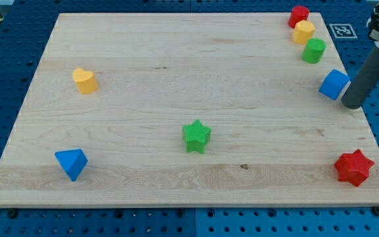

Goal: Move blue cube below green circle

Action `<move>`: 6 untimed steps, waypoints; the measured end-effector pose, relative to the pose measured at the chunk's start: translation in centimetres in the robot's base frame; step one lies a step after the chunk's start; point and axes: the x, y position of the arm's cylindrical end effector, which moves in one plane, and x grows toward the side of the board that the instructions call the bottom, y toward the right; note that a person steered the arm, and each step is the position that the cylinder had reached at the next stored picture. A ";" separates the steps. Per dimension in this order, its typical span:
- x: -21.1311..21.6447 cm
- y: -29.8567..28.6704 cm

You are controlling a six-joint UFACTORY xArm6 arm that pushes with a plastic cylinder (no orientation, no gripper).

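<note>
The worry is the edge: the blue cube [334, 84] sits by the board's right rim, and a glancing shove could spin it off or into the green circle [314, 51] at its eleven o'clock. Across the board from the left lie a yellow heart [84, 80], blue triangle [71, 163] and green star [197, 136], none obstructing. The rod is bare, pinching nothing; my tip [352, 105] touches the cube's four o'clock side. A red star [354, 167] waits at six o'clock.

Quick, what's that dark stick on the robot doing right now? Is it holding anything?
My tip: no gripper, holds nothing; it sits just to the view's right of the blue cube, close beside it, contact unclear.
</note>
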 end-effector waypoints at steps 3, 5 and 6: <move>-1.2 -1.6; -1.2 -3.7; -1.2 -2.2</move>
